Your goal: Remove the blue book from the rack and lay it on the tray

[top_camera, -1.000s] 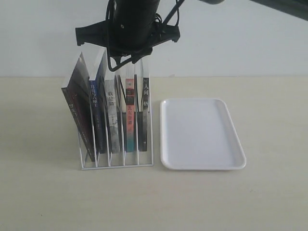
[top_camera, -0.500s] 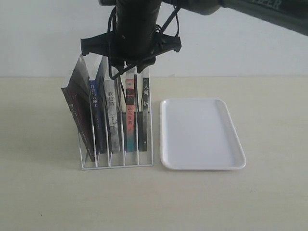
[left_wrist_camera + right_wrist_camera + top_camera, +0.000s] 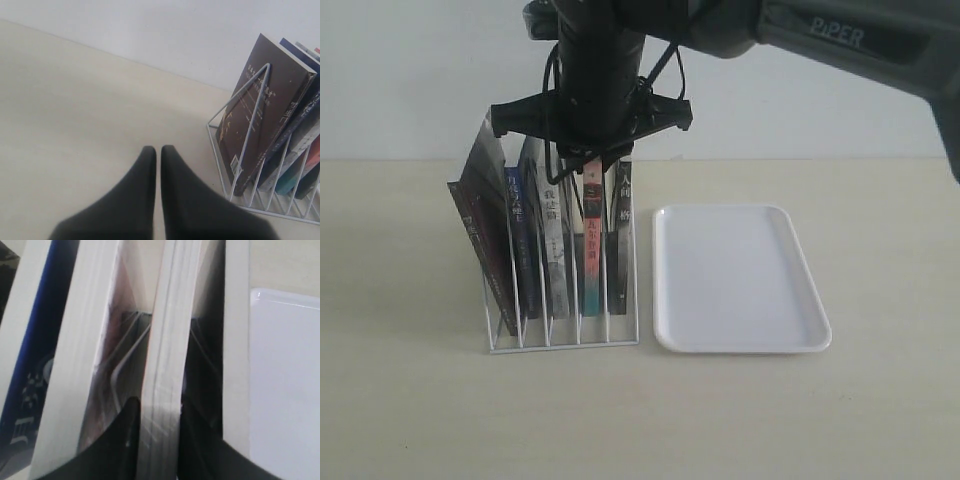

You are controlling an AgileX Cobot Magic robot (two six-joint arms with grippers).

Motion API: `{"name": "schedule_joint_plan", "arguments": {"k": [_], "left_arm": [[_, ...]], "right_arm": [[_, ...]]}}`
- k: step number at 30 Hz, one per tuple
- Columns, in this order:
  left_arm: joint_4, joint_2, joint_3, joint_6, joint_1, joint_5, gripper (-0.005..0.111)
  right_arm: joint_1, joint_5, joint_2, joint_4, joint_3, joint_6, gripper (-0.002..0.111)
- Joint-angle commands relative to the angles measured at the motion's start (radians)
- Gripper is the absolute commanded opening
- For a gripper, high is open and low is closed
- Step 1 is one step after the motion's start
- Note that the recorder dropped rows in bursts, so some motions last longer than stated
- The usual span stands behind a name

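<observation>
Right hand (image 3: 160, 416) down on the rack (image 3: 563, 343); blue book (image 3: 521, 240) in its slot.
Right hand's fingers (image 3: 124, 440) sit flush on both sides of the red-and-teal-spined book (image 3: 165, 340), two slots from the blue book, which stands upright in the rack's second slot from the end farthest from the tray (image 3: 740, 280). Tray lies flat just beside the rack on the surface (image 3: 820, 420). Left hand (image 3: 156, 150) has its fingers pressed together, holding nothing, near the rack's leaning-book end.

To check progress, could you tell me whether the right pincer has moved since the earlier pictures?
Yes, the right pincer has dropped toward the rack.
</observation>
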Motion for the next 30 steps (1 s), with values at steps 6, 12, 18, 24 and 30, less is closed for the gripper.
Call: {"name": "schedule_joint_plan", "arguments": {"k": [6,12,18,24,30], "left_arm": [[0.0,-0.003,0.003,0.002,0.001,-0.011,0.004],[0.0,-0.003,0.003,0.002,0.001,-0.011,0.004],[0.0,-0.003,0.003,0.002,0.001,-0.011,0.004],[0.0,-0.003,0.003,0.002,0.001,-0.011,0.004],[0.0,-0.003,0.003,0.002,0.001,-0.011,0.004]], "right_arm": [[-0.006,0.039,-0.017,-0.013,-0.048,-0.013,0.0],[-0.006,0.122,-0.017,-0.013,-0.181,-0.049,0.0],[-0.006,0.14,-0.017,-0.013,-0.215,-0.062,0.0],[-0.006,0.14,-0.017,-0.013,-0.215,-0.07,0.0],[-0.006,0.14,-0.017,-0.013,-0.215,-0.07,0.0]]}}
